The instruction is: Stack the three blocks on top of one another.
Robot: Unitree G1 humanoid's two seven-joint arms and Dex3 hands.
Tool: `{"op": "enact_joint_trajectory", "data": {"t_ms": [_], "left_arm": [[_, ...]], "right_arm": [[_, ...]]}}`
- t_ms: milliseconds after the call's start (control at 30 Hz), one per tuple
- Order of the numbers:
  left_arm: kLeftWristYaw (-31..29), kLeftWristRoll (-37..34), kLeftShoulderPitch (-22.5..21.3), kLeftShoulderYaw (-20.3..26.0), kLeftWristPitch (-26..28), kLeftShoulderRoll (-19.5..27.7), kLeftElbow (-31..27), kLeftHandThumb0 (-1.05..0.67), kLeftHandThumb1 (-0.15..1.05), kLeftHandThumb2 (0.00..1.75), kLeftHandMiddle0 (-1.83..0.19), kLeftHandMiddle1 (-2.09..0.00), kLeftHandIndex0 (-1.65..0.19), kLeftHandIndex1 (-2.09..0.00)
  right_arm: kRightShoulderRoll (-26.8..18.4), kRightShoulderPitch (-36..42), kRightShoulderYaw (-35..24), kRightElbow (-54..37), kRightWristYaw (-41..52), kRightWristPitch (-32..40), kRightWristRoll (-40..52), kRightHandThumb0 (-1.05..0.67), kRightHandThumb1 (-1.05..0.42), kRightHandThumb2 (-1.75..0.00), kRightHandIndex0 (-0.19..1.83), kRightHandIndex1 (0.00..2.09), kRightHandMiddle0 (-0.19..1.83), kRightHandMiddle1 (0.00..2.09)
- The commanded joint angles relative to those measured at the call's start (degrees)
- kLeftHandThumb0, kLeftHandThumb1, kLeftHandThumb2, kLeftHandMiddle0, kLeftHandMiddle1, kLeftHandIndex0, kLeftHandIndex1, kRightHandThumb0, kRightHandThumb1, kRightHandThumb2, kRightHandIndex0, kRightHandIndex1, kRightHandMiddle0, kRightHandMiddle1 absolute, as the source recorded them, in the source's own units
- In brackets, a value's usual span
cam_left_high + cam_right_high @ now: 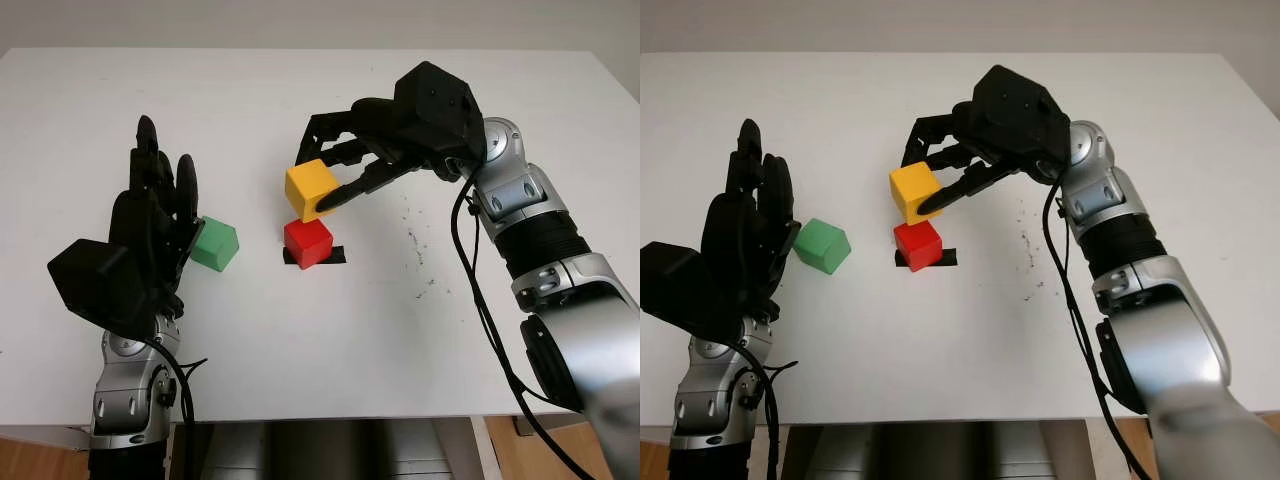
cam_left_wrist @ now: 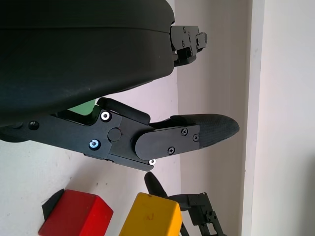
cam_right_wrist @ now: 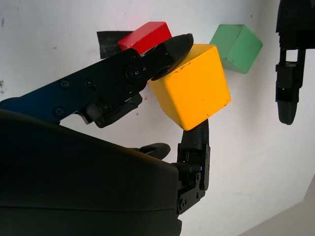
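A plain white bench (image 1: 330, 350) is carrying the blocks, with a pale wall running behind its far edge and a few dark specks marking the surface to the right of centre. The red block (image 1: 307, 243) is sitting on a patch of black tape (image 1: 336, 255) near the middle. The right hand (image 1: 345, 165) is gripping the yellow block (image 1: 311, 189) between its fingers (image 3: 170, 49), holding it just above the red one. The green block (image 1: 215, 244) is lying to the left, beside the open left hand (image 1: 150, 225).
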Motion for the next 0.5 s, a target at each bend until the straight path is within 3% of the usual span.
{"op": "enact_joint_trajectory", "data": {"t_ms": [0, 467], "left_arm": [[-0.1, -0.1, 0.1, 0.0, 0.1, 0.2, -0.6, -0.69, 1.05, 0.52, 0.16, -0.05, 0.1, -0.05], [0.0, 0.0, 0.2, -0.1, 0.1, 0.1, -0.6, -0.68, 1.05, 0.54, 0.15, -0.06, 0.09, -0.05]], "right_arm": [[-0.5, 0.6, -0.7, -1.3, 0.6, 0.5, 0.6, -0.5, -0.89, -0.05, 0.41, 0.06, 0.41, 1.73], [-0.2, 1.4, 0.4, 0.1, 0.4, 0.6, -1.0, -0.54, -0.88, -0.05, 0.42, 0.07, 0.44, 1.68]]}}
